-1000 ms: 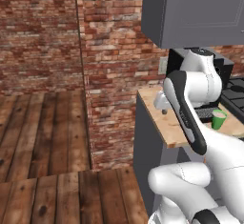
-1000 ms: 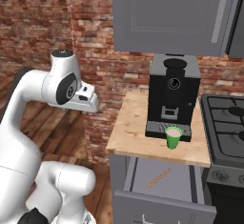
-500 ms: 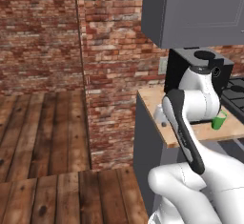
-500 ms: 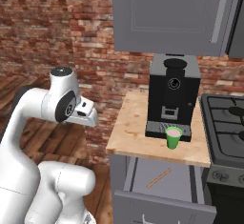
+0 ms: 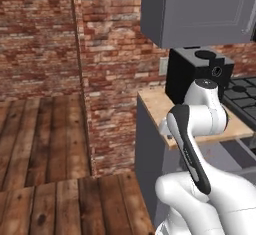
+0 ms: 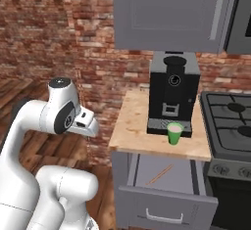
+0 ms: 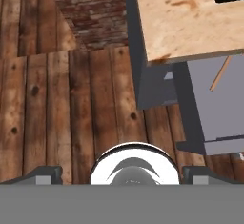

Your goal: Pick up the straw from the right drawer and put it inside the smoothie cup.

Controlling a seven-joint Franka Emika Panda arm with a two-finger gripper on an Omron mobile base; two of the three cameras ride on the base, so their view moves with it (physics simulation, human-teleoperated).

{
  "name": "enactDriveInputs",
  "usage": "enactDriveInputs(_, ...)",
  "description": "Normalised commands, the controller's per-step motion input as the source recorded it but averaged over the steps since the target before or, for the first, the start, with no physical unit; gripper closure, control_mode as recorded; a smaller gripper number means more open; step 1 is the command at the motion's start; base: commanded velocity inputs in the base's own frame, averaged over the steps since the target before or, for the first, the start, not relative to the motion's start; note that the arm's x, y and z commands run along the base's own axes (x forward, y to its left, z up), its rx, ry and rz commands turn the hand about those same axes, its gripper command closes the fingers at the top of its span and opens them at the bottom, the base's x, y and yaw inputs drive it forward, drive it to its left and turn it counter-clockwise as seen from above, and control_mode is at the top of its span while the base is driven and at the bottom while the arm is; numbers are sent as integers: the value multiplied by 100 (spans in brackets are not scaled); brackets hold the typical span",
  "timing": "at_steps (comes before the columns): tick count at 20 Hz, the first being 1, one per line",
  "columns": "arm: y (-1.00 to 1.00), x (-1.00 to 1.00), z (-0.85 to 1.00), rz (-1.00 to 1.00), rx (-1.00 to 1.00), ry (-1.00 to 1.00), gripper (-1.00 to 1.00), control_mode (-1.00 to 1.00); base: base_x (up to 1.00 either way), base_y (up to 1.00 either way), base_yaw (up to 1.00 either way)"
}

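Grey and standing pulled out below the wooden counter [image 6: 132, 126], the right drawer [image 6: 166, 202] is holding the straw [image 6: 159, 174]. Thin, straight and tan-orange, it is lying on the drawer floor, running diagonally. The smoothie cup [image 6: 174, 133] is sitting upright before the coffee machine [image 6: 173, 92]. Whether the gripper is open, I cannot tell.

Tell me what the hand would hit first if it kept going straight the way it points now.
Probably the wooden floor, left of the open right drawer. The straw lies off to the side of that line. Depth is unclear.
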Motion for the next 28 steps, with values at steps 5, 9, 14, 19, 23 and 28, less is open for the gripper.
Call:
enactDriveInputs(5, 0, 0, 0, 0, 0, 0, -100, 100, -45, 15, -14)
enactDriveInputs(9, 0, 0, 0, 0, 0, 0, -100, 100, -48, 11, -14)
enactDriveInputs(14, 0, 0, 0, 0, 0, 0, -100, 100, -52, 3, -14)
enactDriveInputs(19, 0, 0, 0, 0, 0, 0, -100, 100, -39, 0, -14)
enactDriveInputs(23, 0, 0, 0, 0, 0, 0, -100, 100, -17, -20, -6)
enactDriveInputs(28, 0, 0, 0, 0, 0, 0, -100, 100, -1, -58, 0)
